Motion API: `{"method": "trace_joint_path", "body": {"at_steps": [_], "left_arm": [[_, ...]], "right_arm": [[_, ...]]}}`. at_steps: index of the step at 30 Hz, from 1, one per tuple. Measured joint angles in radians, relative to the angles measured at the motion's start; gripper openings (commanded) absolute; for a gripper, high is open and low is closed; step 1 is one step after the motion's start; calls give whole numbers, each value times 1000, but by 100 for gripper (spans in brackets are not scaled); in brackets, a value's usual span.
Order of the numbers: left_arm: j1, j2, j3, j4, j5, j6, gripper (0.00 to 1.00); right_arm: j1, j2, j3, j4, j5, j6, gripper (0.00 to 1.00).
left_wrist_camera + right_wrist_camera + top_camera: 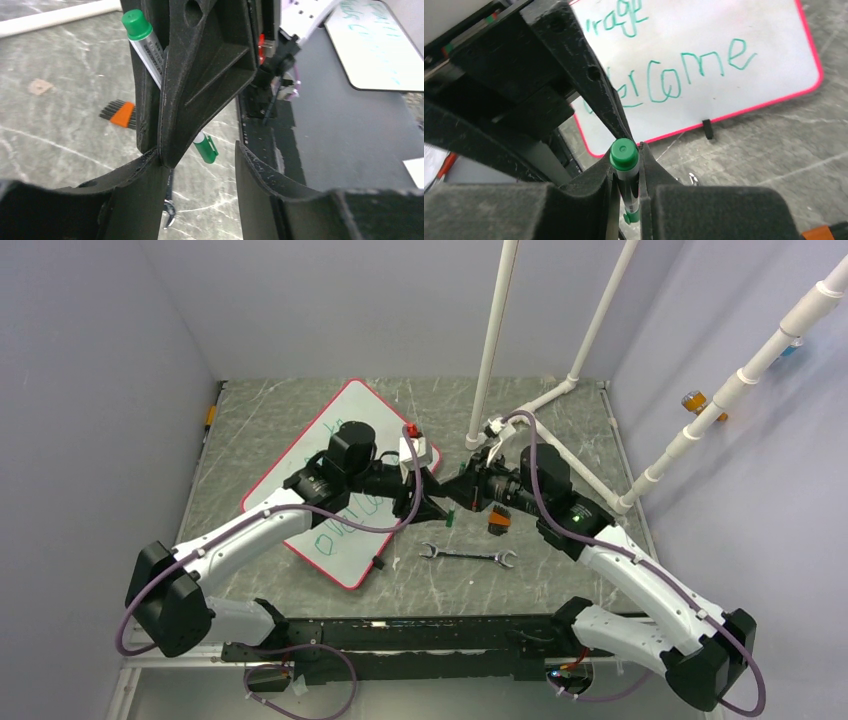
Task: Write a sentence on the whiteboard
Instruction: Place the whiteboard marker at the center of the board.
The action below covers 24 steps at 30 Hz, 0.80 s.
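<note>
Whiteboard [345, 415] lies left of the right hand [626, 161], which grips a green marker [150, 50]; the left hand [196, 159] gapes wide.

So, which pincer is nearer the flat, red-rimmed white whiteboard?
Left. The left pincer hangs just beside the whiteboard; the right pincer meets it from farther out.

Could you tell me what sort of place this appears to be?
Probably a lab robot test cell: plain grey walls enclose a marble-patterned table, two arms are bolted at its near edge, and a white pipe frame stands on it.
</note>
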Motion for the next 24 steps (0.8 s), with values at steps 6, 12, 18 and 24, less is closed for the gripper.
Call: {"method": "trace_joint_path", "body": {"at_steps": [6, 12, 18, 24], "left_arm": [[11, -42, -10, 21, -175, 2, 96], [12, -68, -18, 28, -343, 3, 99], [12, -67, -46, 16, -460, -5, 99], [12, -62, -46, 8, -562, -20, 99]], "right_arm": [[-10, 68, 82, -211, 316, 69, 0], [-16, 203, 92, -426, 584, 147, 0], [-16, 319, 133, -539, 727, 194, 0], [-40, 389, 133, -567, 798, 212, 0]]}}
